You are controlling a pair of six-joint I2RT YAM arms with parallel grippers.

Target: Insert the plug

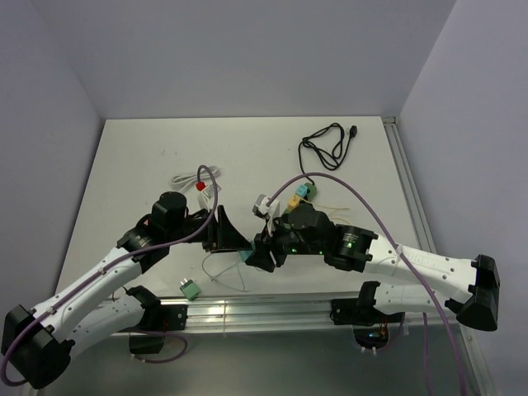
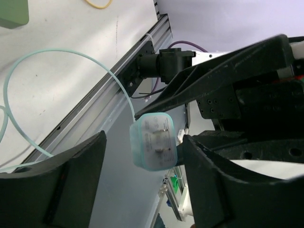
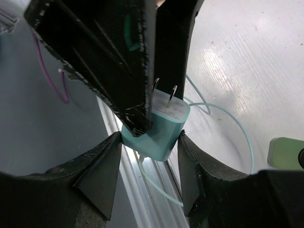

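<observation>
Teal plug, two metal prongs bare, sits clamped in the right claw above the near edge of the table. The left claw straddles it, jaws apart. A green block lies nearby; a black cable coils farthest back.

The plug is smooth mint plastic with a soft sheen, its two prongs bright metal. The table is smooth, faintly glossy white; the near rail is brushed metal.
</observation>
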